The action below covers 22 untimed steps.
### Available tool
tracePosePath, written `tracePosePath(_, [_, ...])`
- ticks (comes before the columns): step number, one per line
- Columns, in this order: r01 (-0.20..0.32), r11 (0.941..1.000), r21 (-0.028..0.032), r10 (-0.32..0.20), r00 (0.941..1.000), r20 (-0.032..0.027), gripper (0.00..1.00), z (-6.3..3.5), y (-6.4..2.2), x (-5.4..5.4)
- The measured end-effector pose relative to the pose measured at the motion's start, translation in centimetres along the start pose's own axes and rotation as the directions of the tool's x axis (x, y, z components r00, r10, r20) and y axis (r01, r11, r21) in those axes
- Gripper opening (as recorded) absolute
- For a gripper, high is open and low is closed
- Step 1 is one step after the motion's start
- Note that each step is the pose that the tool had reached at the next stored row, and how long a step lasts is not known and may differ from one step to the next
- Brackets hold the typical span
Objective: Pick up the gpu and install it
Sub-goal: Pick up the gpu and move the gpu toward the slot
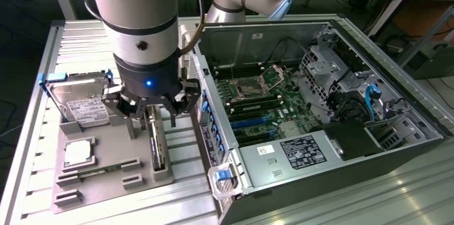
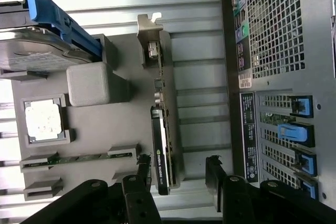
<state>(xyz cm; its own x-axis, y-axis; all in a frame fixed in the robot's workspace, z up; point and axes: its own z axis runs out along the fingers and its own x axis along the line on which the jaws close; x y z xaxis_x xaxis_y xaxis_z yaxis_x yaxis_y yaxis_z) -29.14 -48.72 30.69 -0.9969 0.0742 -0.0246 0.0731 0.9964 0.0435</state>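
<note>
End of gpu (image 1: 157,153) behind splayed gripper (image 1: 152,120)

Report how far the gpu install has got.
Done: the gripper hovers, open, above the thin dark circuit card with a silver end bracket, which stands on edge in the grey holder tray. In hand: nothing; in the wrist view the jaws straddle the card's end without closing on it. Left: the card is not yet lifted and not yet in the open computer case.
</note>
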Motion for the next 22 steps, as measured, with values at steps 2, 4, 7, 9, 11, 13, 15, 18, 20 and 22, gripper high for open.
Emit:
tracePosePath(2, [0.0, 1.0, 0.0, 0.0, 1.0, -0.0001, 0.54, 0.22, -0.07, 0.0])
tracePosePath(4, [0.0, 1.0, 0.0, 0.0, 1.0, 0.0, 0.54, 0.46, -0.14, 0.0])
tracePosePath(7, [0.0, 1.0, 0.0, 0.0, 1.0, 0.0, 0.54, 0.77, -0.24, 0.0])
tracePosePath(9, [0.0, 1.0, 0.0, 0.0, 1.0, 0.0, 0.54, 1.0, -0.32, 0.0])
tracePosePath(11, [0.0, 1.0, 0.0001, 0.0, 1.0, -0.0001, 0.54, 1.21, -0.38, 0.0])
tracePosePath(13, [0.0, 1.0, 0.0, 0.0, 1.0, 0.0, 0.54, 1.43, -0.43, 0.0])
tracePosePath(15, [0.0, 1.0, 0.0001, 0.0, 1.0, -0.0001, 0.54, 1.7, -0.51, 0.0])
tracePosePath(18, [0.0, 1.0, 0.0, 0.0, 1.0, 0.0, 0.54, 2.14, -0.59, 0.0])
tracePosePath(20, [0.0, 1.0, 0.0001, 0.0, 1.0, -0.0001, 0.54, 2.34, -0.61, 0.1])
tracePosePath(22, [0.0, 1.0, 0.0, 0.0, 1.0, 0.0001, 0.54, 2.56, -0.64, 0.4])
